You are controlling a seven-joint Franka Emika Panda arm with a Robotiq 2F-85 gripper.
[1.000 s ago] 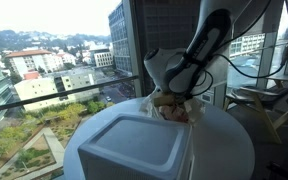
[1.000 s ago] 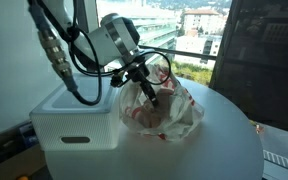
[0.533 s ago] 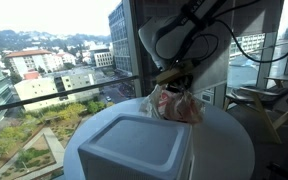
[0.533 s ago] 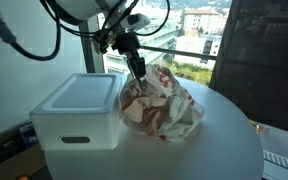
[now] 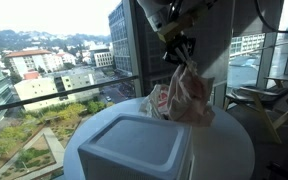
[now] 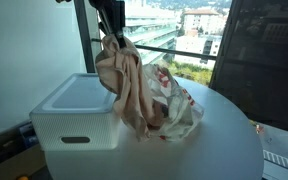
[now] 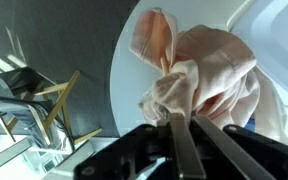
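Note:
My gripper [image 5: 180, 50] is shut on a pale pink cloth [image 5: 192, 90] and holds it high above the round white table [image 5: 234, 150]. The cloth hangs down long from the fingers in both exterior views [image 6: 127, 85], its lower end in a crumpled clear bag with red print [image 6: 174, 105] that lies on the table. In the wrist view the cloth [image 7: 199, 75] bunches just beyond the closed fingers [image 7: 184, 135], with the table far below.
A white lidded box [image 6: 69, 110] stands on the table next to the bag; it also shows in an exterior view [image 5: 139, 145]. Large windows surround the table. A wooden chair [image 5: 259, 100] stands beside it.
The gripper has risen sharply from the bag, pulling the pink cloth partly out of it. The cloth now hangs with its lower end still in the bag.

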